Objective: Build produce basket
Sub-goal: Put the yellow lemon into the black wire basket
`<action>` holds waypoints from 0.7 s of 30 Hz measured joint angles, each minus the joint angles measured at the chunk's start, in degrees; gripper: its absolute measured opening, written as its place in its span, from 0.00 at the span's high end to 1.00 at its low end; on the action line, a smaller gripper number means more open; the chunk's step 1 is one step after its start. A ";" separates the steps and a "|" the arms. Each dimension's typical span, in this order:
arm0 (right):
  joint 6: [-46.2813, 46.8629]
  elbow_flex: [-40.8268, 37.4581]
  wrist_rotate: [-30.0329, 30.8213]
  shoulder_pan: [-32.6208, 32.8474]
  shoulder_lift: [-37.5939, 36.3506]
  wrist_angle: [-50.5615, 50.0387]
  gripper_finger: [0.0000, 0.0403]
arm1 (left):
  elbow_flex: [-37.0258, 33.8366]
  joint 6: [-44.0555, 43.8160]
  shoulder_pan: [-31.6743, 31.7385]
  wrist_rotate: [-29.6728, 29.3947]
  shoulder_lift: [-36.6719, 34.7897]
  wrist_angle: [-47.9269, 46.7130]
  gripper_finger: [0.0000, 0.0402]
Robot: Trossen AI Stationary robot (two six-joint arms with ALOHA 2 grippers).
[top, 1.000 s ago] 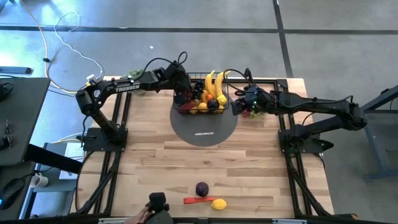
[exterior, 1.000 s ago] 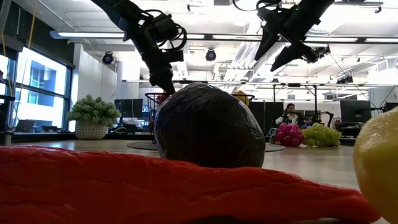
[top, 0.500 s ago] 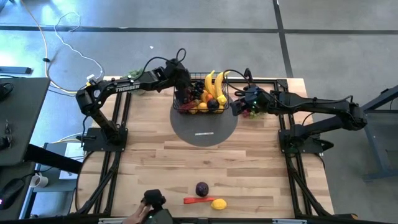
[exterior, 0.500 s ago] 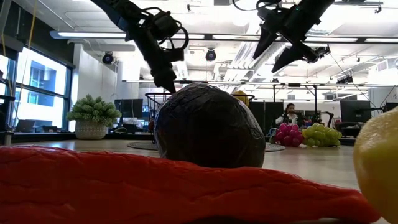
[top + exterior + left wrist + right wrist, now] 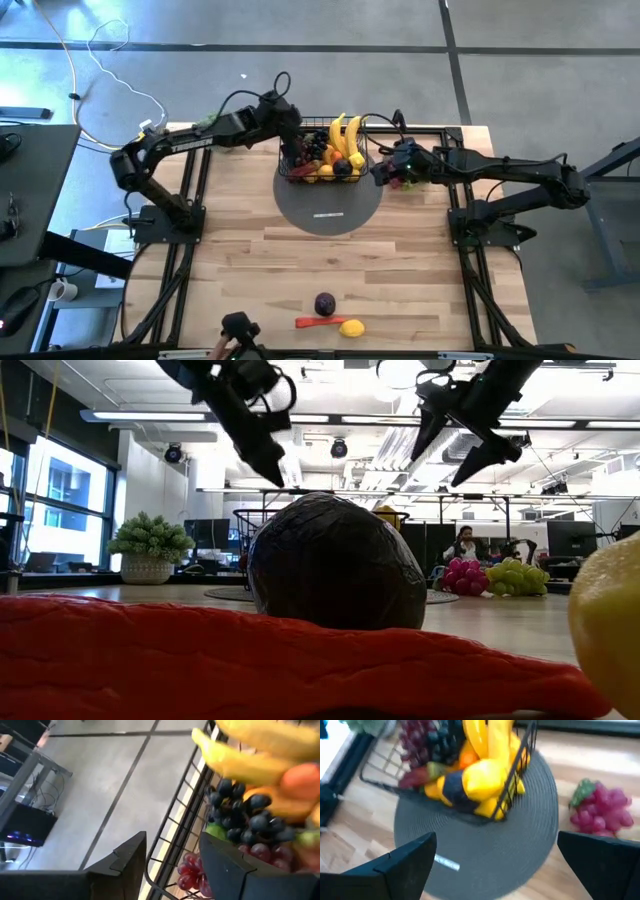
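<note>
Basket point(image 5: 322, 160) sits at the far middle of the table, on the back part of a grey round mat point(image 5: 328, 205). It is piled with produce: bananas point(image 5: 343, 135) standing up at the right end, dark grapes point(image 5: 240, 815) and red grapes point(image 5: 189, 870) at the left end, a lemon point(image 5: 487, 780) at the near right corner.

Left gripper point(image 5: 292, 135) hangs over the basket's left end, above the rim; fingers point(image 5: 125, 865) parted about halfway, one on each side of the wire wall, nothing between them.

Right gripper point(image 5: 383, 172) is just beside the basket's right end, raised off the table, jaws spread wide and empty (pink grapes point(image 5: 601, 810) lie on the wood below it, beside the mat).

Near edge, well apart from the basket: a dark plum point(image 5: 324, 303), a red chilli point(image 5: 316, 322), another lemon point(image 5: 351, 327).
</note>
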 joint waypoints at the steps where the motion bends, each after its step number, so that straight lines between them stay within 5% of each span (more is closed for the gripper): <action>1: 0.45 -0.01 -0.60 0.38 0.08 -0.63 0.01 | 0.00 -0.90 -0.17 0.27 -0.97 -0.47 0.57; 9: 4.70 -0.02 -5.17 5.84 0.49 2.90 0.01 | 0.00 -10.03 -3.09 2.67 -9.44 -9.91 0.57; 21: 13.14 -0.02 0.68 16.59 3.64 6.69 0.01 | 0.00 -19.81 -13.13 9.71 -17.63 -24.76 0.57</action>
